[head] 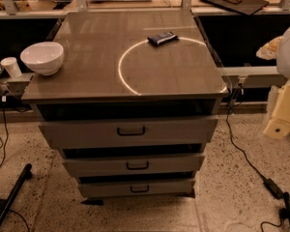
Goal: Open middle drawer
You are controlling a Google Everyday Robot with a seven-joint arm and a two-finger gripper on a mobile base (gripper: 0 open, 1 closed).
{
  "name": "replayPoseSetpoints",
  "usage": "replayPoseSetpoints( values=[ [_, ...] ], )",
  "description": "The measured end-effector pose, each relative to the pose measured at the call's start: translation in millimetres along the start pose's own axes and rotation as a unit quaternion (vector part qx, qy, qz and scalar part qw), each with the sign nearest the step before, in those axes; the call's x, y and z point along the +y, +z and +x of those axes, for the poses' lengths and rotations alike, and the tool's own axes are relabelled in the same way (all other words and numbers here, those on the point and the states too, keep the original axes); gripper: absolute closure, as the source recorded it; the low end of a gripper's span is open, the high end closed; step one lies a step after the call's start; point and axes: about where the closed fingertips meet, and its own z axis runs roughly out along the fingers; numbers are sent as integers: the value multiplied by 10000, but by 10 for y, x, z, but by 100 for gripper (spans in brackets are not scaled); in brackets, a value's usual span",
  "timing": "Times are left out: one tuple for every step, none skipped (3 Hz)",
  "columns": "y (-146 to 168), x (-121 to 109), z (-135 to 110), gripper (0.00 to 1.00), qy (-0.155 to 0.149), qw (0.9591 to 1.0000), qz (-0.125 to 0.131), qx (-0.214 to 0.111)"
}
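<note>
The grey cabinet (pixel 125 66) shows three drawer fronts stacked below its top. The middle drawer (pixel 96 166) is the low, wide grey front with a small black bar handle (pixel 137 166). It sits between the taller top drawer (pixel 77 132) and the bottom drawer (pixel 101 189). A dark gap runs above each front. My gripper is partly in view. Only cream-coloured parts (pixel 282 115) of it show at the right edge, well away from the drawers.
A white bowl (pixel 42 57) stands at the left edge of the cabinet top and a small dark packet (pixel 162 38) lies near the back. A white cup (pixel 11 66) sits on a ledge to the left. Cables (pixel 246 161) trail over the speckled floor on the right, and a black bar (pixel 9 197) lies at the left.
</note>
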Motion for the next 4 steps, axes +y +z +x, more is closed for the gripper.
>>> replayPoseSetpoints(
  values=[
    [140,128,110,0,146,9998,-120,-35],
    [321,275,210,0,275,9993,-270,-25],
    [495,437,281,0,407,9982,-435,-26],
    [670,590,338,0,547,9972,-514,-43]
  ],
)
